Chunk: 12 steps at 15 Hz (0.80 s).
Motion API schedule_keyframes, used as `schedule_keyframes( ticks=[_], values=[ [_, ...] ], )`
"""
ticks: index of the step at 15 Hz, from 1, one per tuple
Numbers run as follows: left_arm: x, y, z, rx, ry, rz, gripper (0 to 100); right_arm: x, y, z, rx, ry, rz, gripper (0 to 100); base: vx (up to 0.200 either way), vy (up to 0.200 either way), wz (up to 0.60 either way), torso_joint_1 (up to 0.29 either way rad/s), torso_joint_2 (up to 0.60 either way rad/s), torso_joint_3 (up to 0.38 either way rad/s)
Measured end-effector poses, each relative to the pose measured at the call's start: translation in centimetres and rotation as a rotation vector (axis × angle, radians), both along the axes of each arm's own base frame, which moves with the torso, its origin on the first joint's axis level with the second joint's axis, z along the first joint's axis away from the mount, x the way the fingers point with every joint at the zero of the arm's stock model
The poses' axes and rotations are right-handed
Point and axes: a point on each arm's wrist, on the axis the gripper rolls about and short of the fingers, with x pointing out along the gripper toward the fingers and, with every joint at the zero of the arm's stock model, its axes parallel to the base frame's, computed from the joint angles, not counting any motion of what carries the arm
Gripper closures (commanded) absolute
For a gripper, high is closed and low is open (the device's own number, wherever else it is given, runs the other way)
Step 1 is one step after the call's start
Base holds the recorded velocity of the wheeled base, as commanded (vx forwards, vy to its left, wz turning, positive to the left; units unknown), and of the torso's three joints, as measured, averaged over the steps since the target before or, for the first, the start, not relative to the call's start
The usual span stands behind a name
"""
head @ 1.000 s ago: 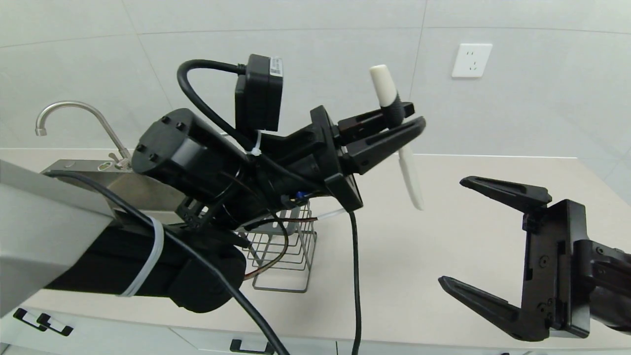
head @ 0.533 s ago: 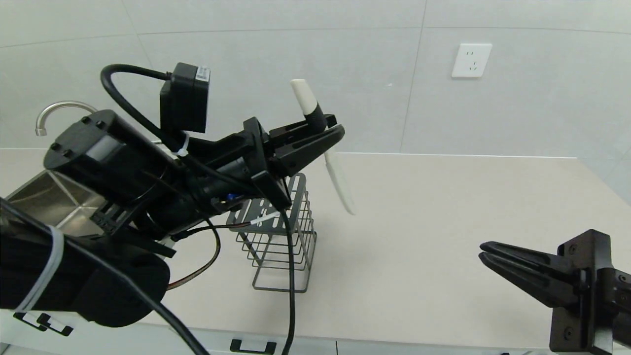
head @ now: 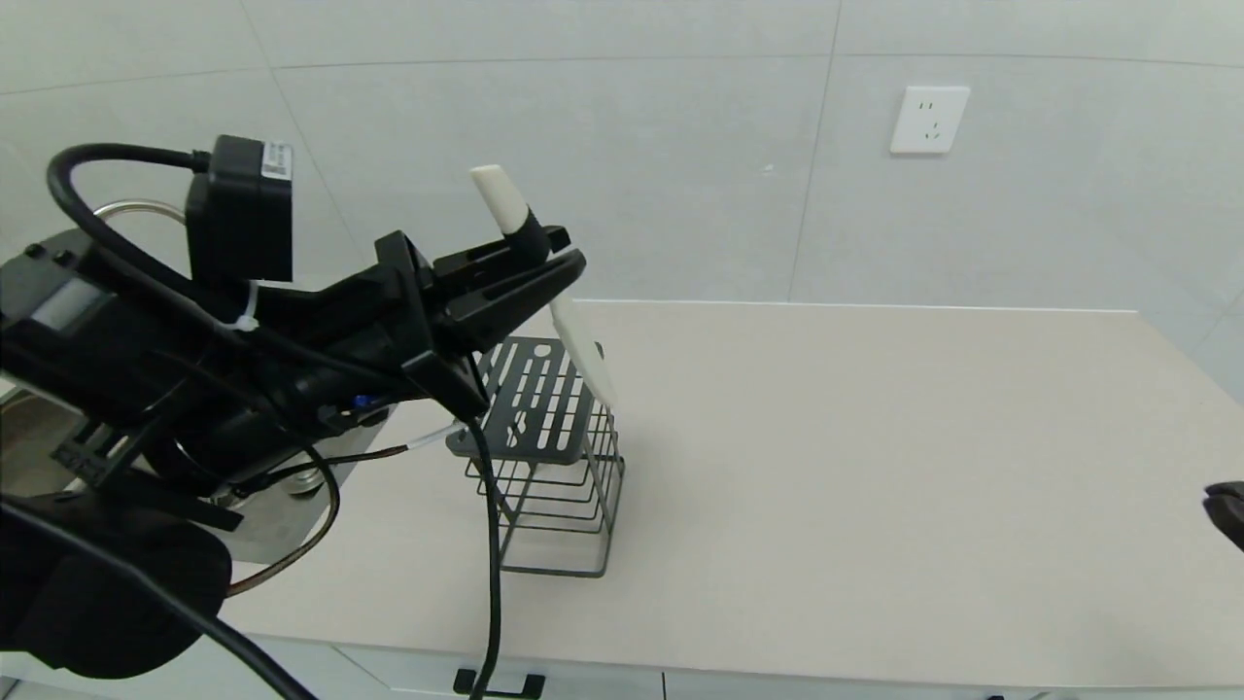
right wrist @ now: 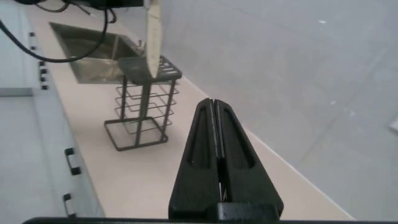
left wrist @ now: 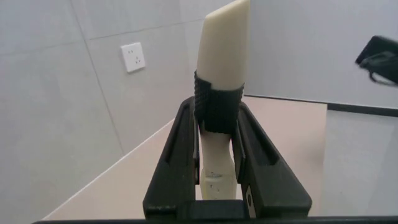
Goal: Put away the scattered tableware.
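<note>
A white knife point(head: 586, 357) with a white handle and a black collar hangs blade-down in my left gripper point(head: 556, 255), which is shut on the collar. The blade tip is just above the slotted top of a dark wire cutlery rack point(head: 556, 465) on the beige counter. In the left wrist view the knife point(left wrist: 222, 68) stands between the two fingers of the left gripper point(left wrist: 217, 134). My right gripper point(right wrist: 214, 115) is shut with nothing in it, held well above the counter at the right edge of the head view. From there the knife point(right wrist: 151, 37) hangs over the rack point(right wrist: 144, 102).
A steel sink point(right wrist: 93, 46) with a curved faucet point(head: 136, 206) lies left of the rack. A wall socket point(head: 930, 119) is on the tiled wall behind. The counter point(head: 875, 467) right of the rack is bare, and drawer handles line its front edge.
My left arm has carried the knife leftward until it is over the rack. The right gripper has shut and drawn back to the right edge of the head view.
</note>
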Motion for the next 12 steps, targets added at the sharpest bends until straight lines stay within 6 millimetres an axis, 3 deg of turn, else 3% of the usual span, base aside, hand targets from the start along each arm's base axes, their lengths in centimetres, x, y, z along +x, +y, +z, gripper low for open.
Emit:
schedule_keyframes(
  ticks=[2,6,9,10,12],
  values=[
    [-0.6,0.9,1.0,-0.001,-0.003,0.021,100,-2.4,-0.9,-1.0,-0.011,0.048,-0.034,100,0.0,0.0,0.0,0.0,0.0,0.0],
    [-1.6,2.9,3.5,0.024,-0.007,0.1,100,-7.6,-2.3,-5.1,-0.019,0.153,-0.136,100,0.0,0.0,0.0,0.0,0.0,0.0],
    [-1.9,3.5,4.1,0.067,-0.091,0.103,100,-8.8,-2.9,-10.1,0.122,0.565,-0.472,100,0.0,0.0,0.0,0.0,0.0,0.0],
    [-1.9,3.5,4.2,0.083,-0.104,0.067,100,-9.2,-2.9,-10.5,0.185,0.6,-0.529,100,0.0,0.0,0.0,0.0,0.0,0.0],
    [-1.7,3.3,4.4,0.11,-0.133,0.004,100,-9.5,-2.9,-10.0,0.26,0.512,-0.556,100,0.0,0.0,0.0,0.0,0.0,0.0]
  ],
)
